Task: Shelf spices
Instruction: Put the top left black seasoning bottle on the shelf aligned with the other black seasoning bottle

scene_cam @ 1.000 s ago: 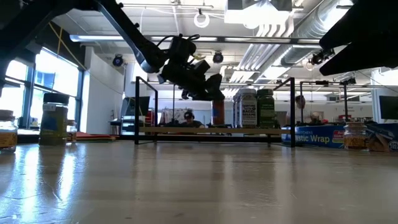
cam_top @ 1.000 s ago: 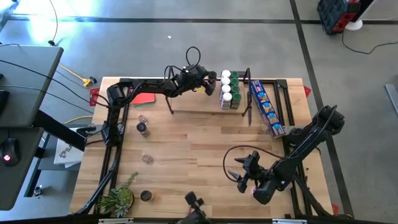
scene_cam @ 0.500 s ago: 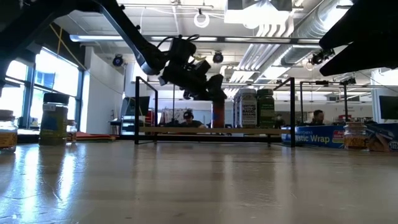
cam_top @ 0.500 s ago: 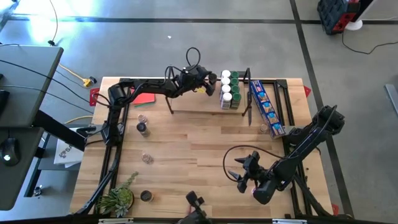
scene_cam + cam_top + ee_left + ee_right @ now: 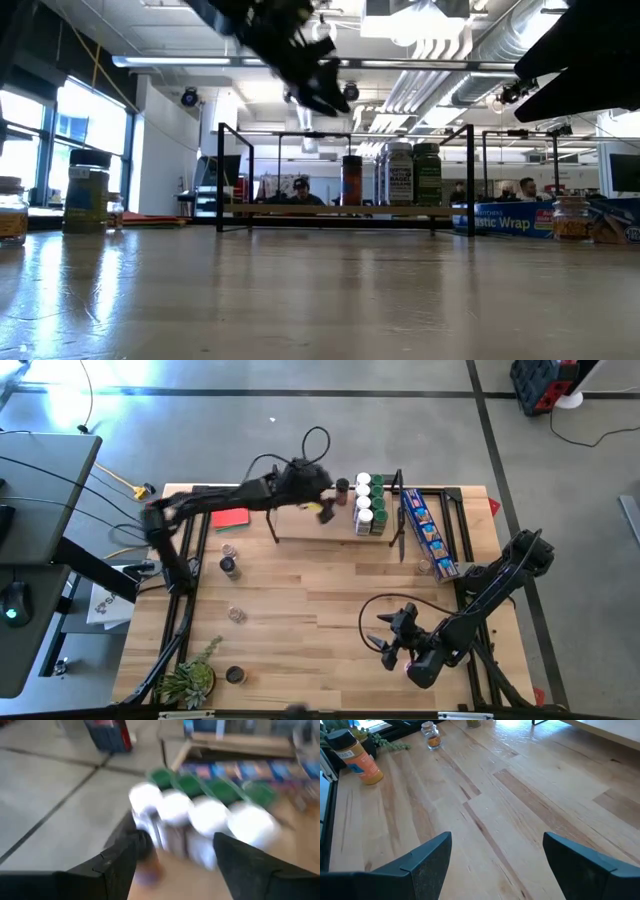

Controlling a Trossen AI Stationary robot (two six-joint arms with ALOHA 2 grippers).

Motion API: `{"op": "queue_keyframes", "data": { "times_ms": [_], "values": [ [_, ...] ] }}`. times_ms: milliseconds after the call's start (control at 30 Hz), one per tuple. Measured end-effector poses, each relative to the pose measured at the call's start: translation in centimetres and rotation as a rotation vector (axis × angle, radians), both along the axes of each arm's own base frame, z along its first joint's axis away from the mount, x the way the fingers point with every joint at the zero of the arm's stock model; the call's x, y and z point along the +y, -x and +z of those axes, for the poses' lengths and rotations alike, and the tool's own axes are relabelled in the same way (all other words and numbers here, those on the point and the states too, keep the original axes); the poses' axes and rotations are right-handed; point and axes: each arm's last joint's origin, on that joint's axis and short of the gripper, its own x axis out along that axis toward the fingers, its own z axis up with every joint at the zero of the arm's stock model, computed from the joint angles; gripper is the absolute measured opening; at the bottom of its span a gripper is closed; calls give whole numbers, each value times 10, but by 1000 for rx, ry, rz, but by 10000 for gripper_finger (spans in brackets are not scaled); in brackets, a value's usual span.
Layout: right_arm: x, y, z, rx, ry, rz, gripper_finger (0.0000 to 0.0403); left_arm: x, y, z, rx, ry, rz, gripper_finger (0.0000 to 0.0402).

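The shelf [image 5: 320, 526] stands at the table's far edge. On its right part a cluster of white- and green-topped spice jars [image 5: 366, 506] stands upright, with a dark-topped brown jar [image 5: 342, 487] just left of them. In the low view that brown jar [image 5: 351, 180] stands beside two taller jars [image 5: 412, 172]. My left gripper [image 5: 320, 503] hangs open and empty above the shelf, left of the jars; in the low view it [image 5: 322, 88] is well above the board. Its wrist view looks down on the blurred jar tops [image 5: 200, 815]. My right gripper [image 5: 386, 644] waits open over the near right of the table.
Loose spice jars stand on the table's left part [image 5: 229, 566], [image 5: 237, 615], [image 5: 235, 675]. A green plant [image 5: 190, 680] sits at the near left corner. A long blue box [image 5: 428, 535] lies right of the shelf. An orange jar [image 5: 357, 755] shows in the right wrist view.
My left gripper has risen from the dark-topped brown jar and drawn back a little toward the table's left edge, tipping more downward. The jar stays standing on the shelf beside the others.
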Motion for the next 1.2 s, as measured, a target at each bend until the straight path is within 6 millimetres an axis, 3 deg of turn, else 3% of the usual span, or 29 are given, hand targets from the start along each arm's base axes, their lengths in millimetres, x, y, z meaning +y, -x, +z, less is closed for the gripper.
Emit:
{"op": "queue_keyframes", "data": {
  "times_ms": [100,200,300,433,567,800,967,1200],
  "values": [
    [0,0,0,1,3,1,309,-46,26,31,157,-38,6,233],
    [0,0,0,-6,21,0,309,-106,55,57,262,-79,-6,210],
    [-1,0,1,-15,50,-3,309,-171,89,73,211,-153,12,186],
    [-1,0,1,-21,56,-6,309,-238,136,63,51,-155,54,158],
    [-1,0,1,-21,55,-5,309,-277,173,36,-64,30,12,141],
    [-2,-2,1,-12,75,0,309,-304,207,-30,68,285,-77,132],
    [-3,-2,1,-16,69,-7,309,-287,225,-64,194,396,159,152],
    [-2,-3,1,-15,60,-4,309,-263,251,-89,316,389,473,233]
  ]
}}
